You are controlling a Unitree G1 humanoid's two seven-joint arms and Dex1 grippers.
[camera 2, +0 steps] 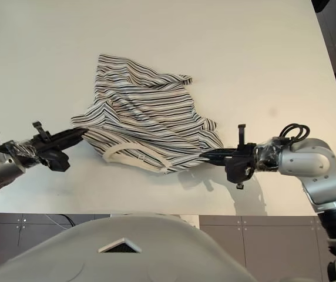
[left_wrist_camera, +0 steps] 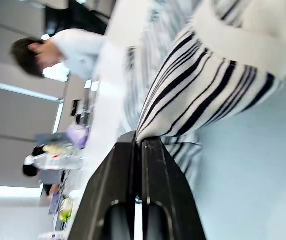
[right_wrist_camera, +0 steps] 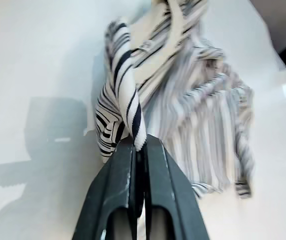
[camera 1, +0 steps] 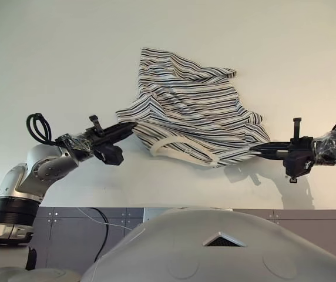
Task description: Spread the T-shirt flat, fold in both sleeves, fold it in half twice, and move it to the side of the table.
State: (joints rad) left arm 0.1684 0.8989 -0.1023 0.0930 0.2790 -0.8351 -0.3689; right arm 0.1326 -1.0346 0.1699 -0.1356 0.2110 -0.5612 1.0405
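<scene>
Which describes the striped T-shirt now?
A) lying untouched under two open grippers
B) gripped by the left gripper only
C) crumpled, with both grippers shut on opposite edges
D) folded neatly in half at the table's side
C: the T-shirt lies bunched, with the left gripper and the right gripper each shut on an edge.

Rounded silver-grey shells cover the left arm (camera 1: 39, 170) and right arm (camera 2: 309, 161), with black cables (camera 1: 37, 126) looping out near wrists wrapped in crinkly clear tape. The left gripper (camera 1: 131, 124) and right gripper (camera 2: 205, 155) are black, with long slim fingers.
</scene>
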